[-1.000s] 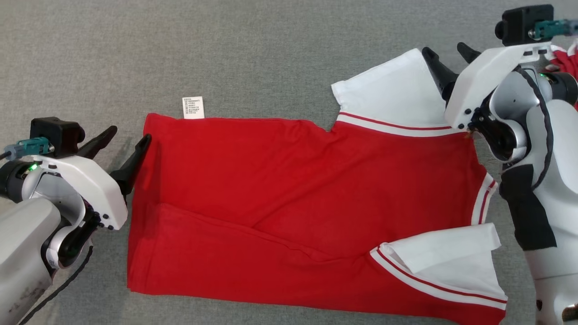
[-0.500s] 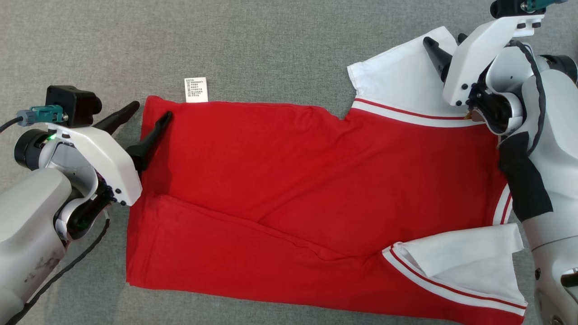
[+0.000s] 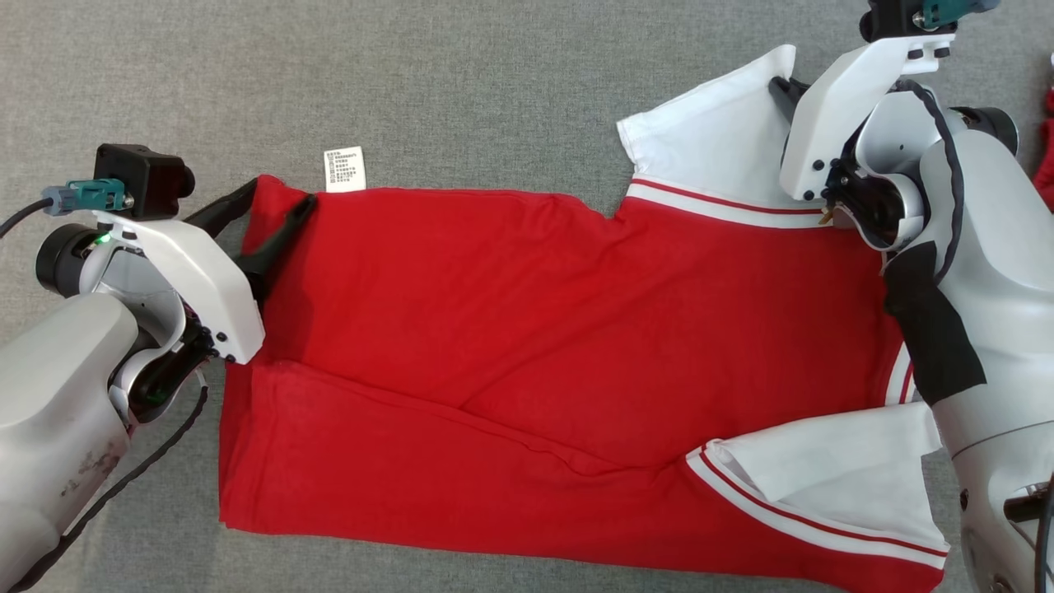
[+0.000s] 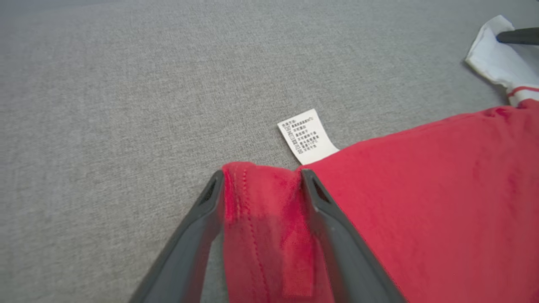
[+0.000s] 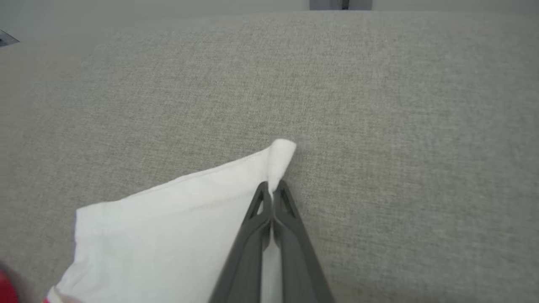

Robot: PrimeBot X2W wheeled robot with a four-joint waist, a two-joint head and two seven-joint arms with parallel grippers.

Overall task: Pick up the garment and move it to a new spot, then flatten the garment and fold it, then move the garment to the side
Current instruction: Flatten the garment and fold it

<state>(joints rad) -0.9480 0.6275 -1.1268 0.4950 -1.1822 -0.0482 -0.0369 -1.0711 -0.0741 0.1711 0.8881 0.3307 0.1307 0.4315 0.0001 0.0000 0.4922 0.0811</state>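
Observation:
The garment (image 3: 576,329) is a red shirt with white sleeves, spread sideways on a grey fabric surface. My left gripper (image 3: 280,193) is at its far left hem corner. In the left wrist view this gripper (image 4: 263,174) stands open, one finger on each side of the bunched red corner (image 4: 265,198). A white care label (image 4: 307,136) lies just beyond it. My right gripper (image 3: 786,85) is at the far white sleeve (image 3: 716,140). In the right wrist view that gripper (image 5: 273,185) is shut on the sleeve's corner (image 5: 280,155).
Bare grey surface (image 3: 494,82) stretches beyond the shirt, and its back edge (image 5: 269,12) shows in the right wrist view. A second white sleeve (image 3: 832,478) lies folded over at the near right. Something red (image 3: 1046,156) sits at the right edge.
My right gripper has shut on the sleeve corner. My left gripper has slid forward so its fingers straddle the hem corner, which has bunched up. The head camera shifted slightly.

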